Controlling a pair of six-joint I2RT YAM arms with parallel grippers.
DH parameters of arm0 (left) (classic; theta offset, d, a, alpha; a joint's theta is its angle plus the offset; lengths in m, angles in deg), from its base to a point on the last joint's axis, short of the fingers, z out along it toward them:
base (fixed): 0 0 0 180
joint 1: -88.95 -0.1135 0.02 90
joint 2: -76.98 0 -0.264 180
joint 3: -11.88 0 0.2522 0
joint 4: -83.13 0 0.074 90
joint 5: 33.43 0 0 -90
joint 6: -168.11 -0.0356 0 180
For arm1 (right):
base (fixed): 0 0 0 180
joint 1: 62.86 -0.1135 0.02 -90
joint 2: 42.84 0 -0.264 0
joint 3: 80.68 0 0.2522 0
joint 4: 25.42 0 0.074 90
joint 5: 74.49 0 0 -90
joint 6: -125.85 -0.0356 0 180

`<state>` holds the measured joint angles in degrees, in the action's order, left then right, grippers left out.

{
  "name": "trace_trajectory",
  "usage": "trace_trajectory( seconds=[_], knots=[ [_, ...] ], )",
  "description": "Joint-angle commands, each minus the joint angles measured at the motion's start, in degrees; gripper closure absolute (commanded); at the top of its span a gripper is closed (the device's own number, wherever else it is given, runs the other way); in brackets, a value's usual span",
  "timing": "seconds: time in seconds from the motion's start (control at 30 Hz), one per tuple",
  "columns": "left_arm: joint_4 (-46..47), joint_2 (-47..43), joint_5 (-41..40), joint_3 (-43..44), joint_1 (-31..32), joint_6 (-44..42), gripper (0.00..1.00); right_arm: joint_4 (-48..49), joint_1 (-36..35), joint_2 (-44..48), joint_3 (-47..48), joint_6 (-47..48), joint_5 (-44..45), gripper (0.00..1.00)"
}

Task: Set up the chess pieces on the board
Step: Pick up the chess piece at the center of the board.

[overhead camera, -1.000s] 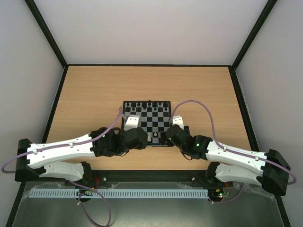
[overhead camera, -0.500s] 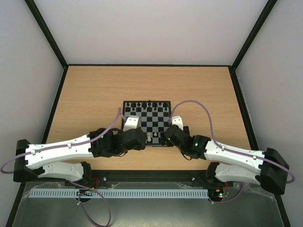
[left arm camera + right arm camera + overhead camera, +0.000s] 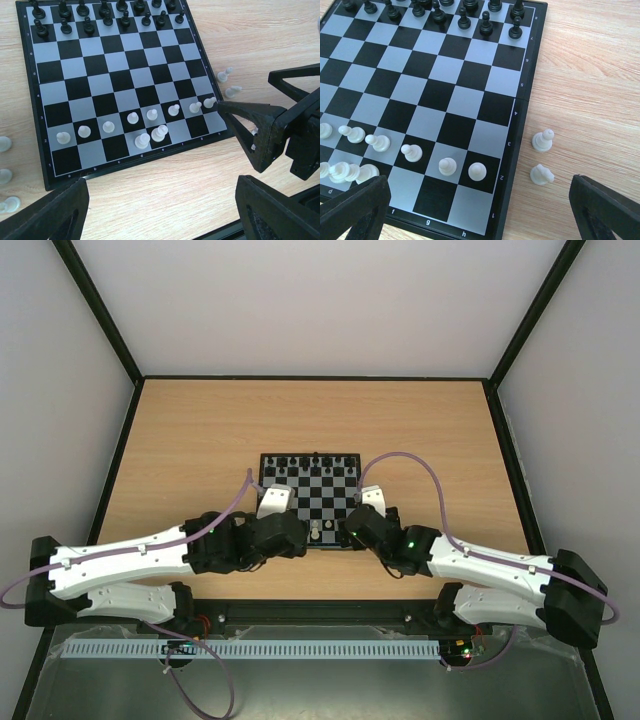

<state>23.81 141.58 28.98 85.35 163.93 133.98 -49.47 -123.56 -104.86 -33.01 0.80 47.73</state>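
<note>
A pale wooden counter [image 3: 200, 440] carries the board [image 3: 318, 495], which lies flat in front of both arms. The left tool [image 3: 160, 217] and the right tool [image 3: 480, 212] hover at the board's near edge, each with fingers spread wide and nothing between them.

Black pieces [image 3: 105, 15] fill the two far rows. A line of white pawns [image 3: 132, 118] crosses the second near row, with two taller white pieces [image 3: 142, 140] close together behind it. Two loose white pieces [image 3: 542, 141] stand on the counter just beside the board's right edge.

The step in hand is probably fetching a loose piece for the near back row. It seems best to straddle one piece only and close on its upper body. The tool should then lift it well above the pawns and set it down in the centre of an empty square.

More pale pieces [image 3: 4, 144] are cut off at the left of the left wrist view. The kind of each small piece is hard to tell, as is whether the two taller ones touch. From above, the arms hide the board's near rows.
</note>
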Motion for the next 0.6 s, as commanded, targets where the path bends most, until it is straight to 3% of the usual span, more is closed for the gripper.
trace_trajectory(
  seconds=[0.0, 0.23, 0.57],
  knots=[
    [-1.0, -1.5, -1.7, -0.5, 0.3, -0.9, 0.16, 0.0, 0.2, -1.4, 1.2, -0.8, 2.1, 0.01],
    [-0.5, -1.5, -1.2, -1.0, 0.3, -1.1, 0.15, 0.2, 0.2, -2.2, 1.4, -0.9, 2.0, 0.01],
    [0.3, -0.7, -1.3, -1.0, 0.3, -1.2, 0.04, 0.3, 0.2, -1.7, 1.3, -0.9, 1.1, 0.01]
  ],
)
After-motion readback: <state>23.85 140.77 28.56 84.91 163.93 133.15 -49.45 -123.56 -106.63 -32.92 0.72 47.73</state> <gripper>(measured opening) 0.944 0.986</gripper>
